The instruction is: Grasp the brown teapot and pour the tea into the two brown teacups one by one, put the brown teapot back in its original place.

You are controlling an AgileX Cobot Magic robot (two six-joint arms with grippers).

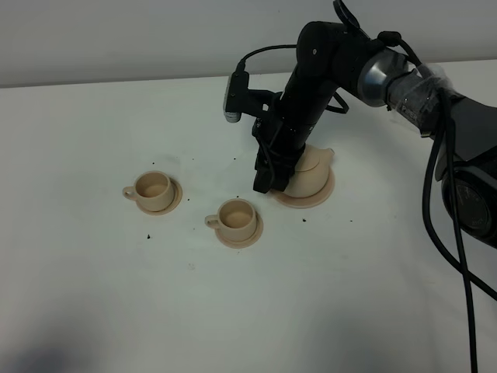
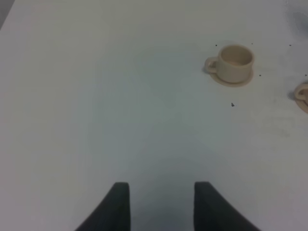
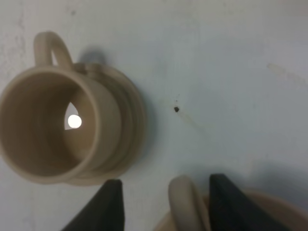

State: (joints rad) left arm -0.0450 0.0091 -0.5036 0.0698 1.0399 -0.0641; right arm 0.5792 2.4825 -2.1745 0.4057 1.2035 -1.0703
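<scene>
The brown teapot (image 1: pixel 313 177) stands on its wide saucer, the original place (image 1: pixel 301 202), right of centre, with the spout pointing back right. My right gripper (image 1: pixel 265 185) is down at the pot's left side. It is open, and in the right wrist view its fingers (image 3: pixel 108 207) stand on either side of the teapot's loop handle (image 3: pixel 185 204) with a gap on one side. The two brown teacups sit upright on saucers, one at the left (image 1: pixel 153 189) and one nearer the pot (image 1: pixel 238 218). My left gripper (image 2: pixel 161 190) hangs open over bare table.
The white table (image 1: pixel 116 295) carries a few dark specks around the cups. The right arm's black cables (image 1: pixel 458 256) hang along the right edge. In the left wrist view the left teacup (image 2: pixel 234 62) shows ahead, and the other cup's saucer edge (image 2: pixel 303 97) shows at the frame's side.
</scene>
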